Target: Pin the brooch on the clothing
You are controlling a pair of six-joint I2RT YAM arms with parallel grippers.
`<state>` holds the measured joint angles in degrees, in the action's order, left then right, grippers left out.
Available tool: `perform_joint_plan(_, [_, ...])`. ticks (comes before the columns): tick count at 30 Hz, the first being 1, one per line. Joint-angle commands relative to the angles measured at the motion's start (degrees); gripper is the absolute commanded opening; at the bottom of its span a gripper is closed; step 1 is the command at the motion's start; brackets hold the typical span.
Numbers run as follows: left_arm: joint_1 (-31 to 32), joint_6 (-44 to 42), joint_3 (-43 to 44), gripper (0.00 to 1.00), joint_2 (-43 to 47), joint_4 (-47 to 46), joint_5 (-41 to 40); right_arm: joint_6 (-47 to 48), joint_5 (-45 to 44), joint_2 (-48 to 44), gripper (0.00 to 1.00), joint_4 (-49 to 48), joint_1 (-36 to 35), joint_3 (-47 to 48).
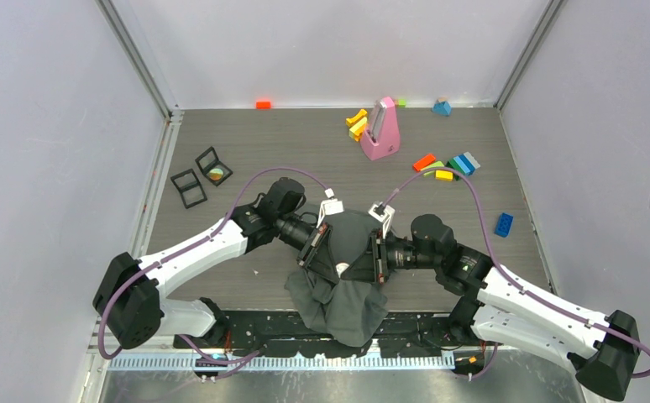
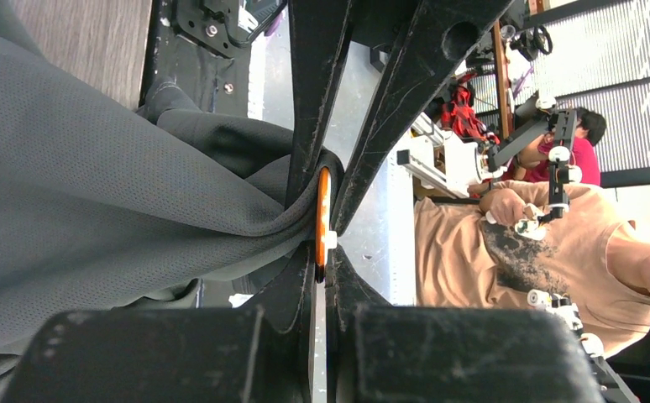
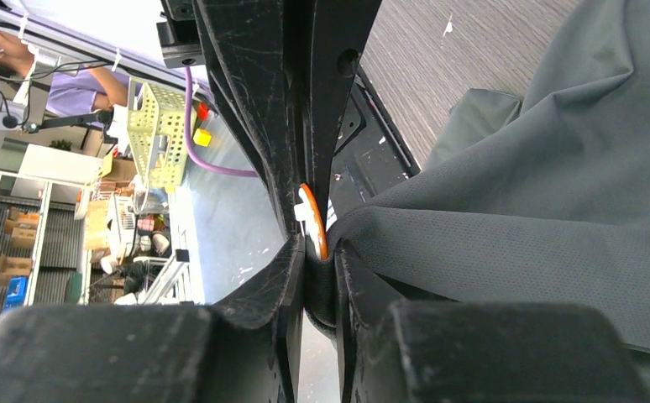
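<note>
Grey wood-grain table (image 1: pixel 246 134), pale walls (image 1: pixel 305 50). Wrist views alone reveal left pincer (image 2: pixel 323 243) and right pincer (image 3: pixel 309 245) each clamping T-shirt (image 1: pixel 347 304) fabric against orange brooch (image 2: pixel 322 197).

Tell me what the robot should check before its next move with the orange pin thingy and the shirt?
1. Left claw shut on the brooch: ok.
2. Right claw shut on the same brooch: ok.
3. Shirt fabric pinched against the brooch: ok.
4. Pin pushed through the fabric: cannot tell, hidden between the claws.
5. Shirt lying flat: not ok, it is bunched up where the claws meet.
</note>
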<state>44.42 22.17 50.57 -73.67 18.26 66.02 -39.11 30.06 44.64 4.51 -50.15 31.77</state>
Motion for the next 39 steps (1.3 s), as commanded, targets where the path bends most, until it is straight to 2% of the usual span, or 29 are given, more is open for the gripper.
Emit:
perform_joint_plan(1, [0.8, 0.4, 0.7, 0.00, 1.0, -1.5, 5.6, 0.6, -10.5, 0.6, 0.16, 0.4, 0.7, 2.2])
perform_joint_plan(20, [0.8, 0.5, 0.1, 0.00, 1.3, -1.7, 5.5, -1.3, -20.1, -0.3, 0.12, 2.8, 0.8, 2.2])
perform_joint_plan(39, [-1.1, -0.5, 0.8, 0.00, -0.8, 1.5, -0.5, -0.6, -19.7, -4.2, 0.13, 4.0, 0.8, 1.9])
